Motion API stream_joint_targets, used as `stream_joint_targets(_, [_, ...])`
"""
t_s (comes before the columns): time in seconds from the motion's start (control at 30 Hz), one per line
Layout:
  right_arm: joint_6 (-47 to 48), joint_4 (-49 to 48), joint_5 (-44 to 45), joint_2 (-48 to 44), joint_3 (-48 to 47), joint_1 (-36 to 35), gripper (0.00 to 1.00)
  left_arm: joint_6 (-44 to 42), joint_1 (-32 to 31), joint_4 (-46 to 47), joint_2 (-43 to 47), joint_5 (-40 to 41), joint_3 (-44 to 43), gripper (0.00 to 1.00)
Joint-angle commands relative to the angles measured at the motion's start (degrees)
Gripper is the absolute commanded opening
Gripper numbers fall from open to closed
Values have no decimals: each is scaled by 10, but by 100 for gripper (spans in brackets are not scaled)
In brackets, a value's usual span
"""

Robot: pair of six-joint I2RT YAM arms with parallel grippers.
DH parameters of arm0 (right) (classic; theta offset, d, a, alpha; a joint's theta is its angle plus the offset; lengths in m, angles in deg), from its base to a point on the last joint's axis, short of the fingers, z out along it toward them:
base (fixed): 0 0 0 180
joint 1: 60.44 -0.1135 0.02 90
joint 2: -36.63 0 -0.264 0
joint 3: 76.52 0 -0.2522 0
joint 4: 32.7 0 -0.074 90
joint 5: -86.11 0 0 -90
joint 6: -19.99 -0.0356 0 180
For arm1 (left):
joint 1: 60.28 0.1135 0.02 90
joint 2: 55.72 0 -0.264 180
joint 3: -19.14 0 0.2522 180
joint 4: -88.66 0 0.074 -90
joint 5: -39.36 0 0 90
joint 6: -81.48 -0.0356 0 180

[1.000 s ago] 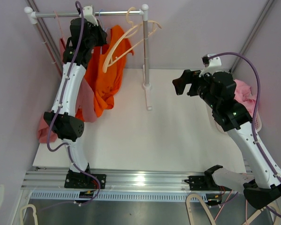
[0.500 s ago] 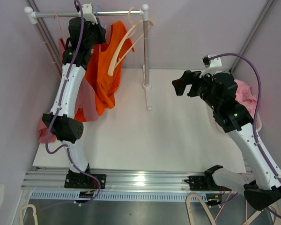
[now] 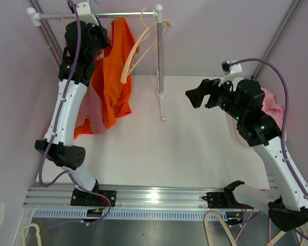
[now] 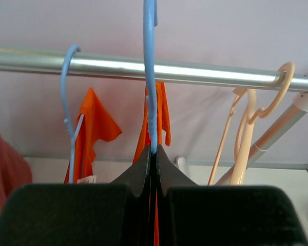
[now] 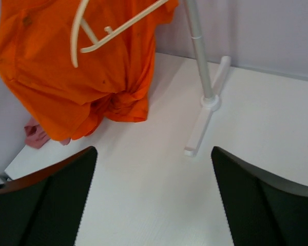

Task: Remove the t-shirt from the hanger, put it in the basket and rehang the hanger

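Note:
An orange t-shirt (image 3: 113,77) hangs from a blue hanger (image 4: 150,92) near the rail (image 3: 92,15) at the back left; it also shows in the right wrist view (image 5: 77,77). My left gripper (image 4: 153,151) is shut on the blue hanger's neck just below the rail (image 4: 143,69), and the hook rises above the rail. In the top view it (image 3: 95,36) is high beside the shirt. My right gripper (image 3: 192,96) is open and empty above the table's right middle, facing the shirt.
Cream empty hangers (image 3: 143,43) hang on the rail beside the shirt. A second blue hanger hook (image 4: 66,102) sits on the rail. The rack's post and foot (image 3: 160,92) stand mid-table. Pink garments lie at the left (image 3: 90,110) and right (image 3: 272,105).
My left gripper has risen toward the rail with the blue hanger, lifting the orange shirt upward. The cream hangers swung. The right gripper shifted slightly left.

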Motion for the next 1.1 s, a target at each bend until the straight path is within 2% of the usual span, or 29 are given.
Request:
stream_joint_targets(0.0, [17,14,-106,26,-58,-33,88,5,-27,-30,50,101,-2,1])
stream_joint_targets(0.07, [36,33,-98,50,-84,-68,86,16,-35,-35,93,134,40,1])
stream_joint_targets(0.13, [56,30,-85,57,-79,-127,89,30,-52,-26,136,154,99,1])
stream_joint_targets(0.2, [62,-8,-55,52,-48,-166,91,32,-82,4,200,181,179,1])
stream_joint_targets(0.27, [62,-47,-25,39,-15,-236,97,26,-109,9,241,220,213,1])
stream_joint_targets(0.3, [66,-82,-15,37,1,-261,100,24,-145,8,248,248,221,1])
stream_joint_targets(0.4, [80,-149,34,40,56,-352,99,31,-213,-41,249,356,197,1])
stream_joint_targets(0.47, [87,-187,63,48,94,-400,100,51,-241,-97,245,392,176,1])
stream_joint_targets(0.57, [95,-256,84,68,137,-429,99,81,-280,-143,244,431,157,1])
stream_joint_targets(0.6, [95,-306,86,79,147,-440,100,87,-295,-149,246,448,153,1])
stream_joint_targets(0.8, [95,-437,97,117,192,-462,99,87,-316,-169,225,470,131,1])
stream_joint_targets(0.87, [97,-446,102,144,185,-465,100,110,-317,-203,207,468,109,1])
stream_joint_targets(0.97, [99,-438,113,181,156,-465,99,123,-317,-204,204,456,109,1])
stream_joint_targets(1.0, [99,-433,115,188,147,-465,91,122,-317,-195,208,454,124,1])
stream_joint_targets(1.03, [100,-425,108,194,141,-465,70,99,-317,-178,212,451,135,1])
stream_joint_targets(1.07, [98,-410,104,203,131,-466,46,83,-317,-121,217,448,164,1])
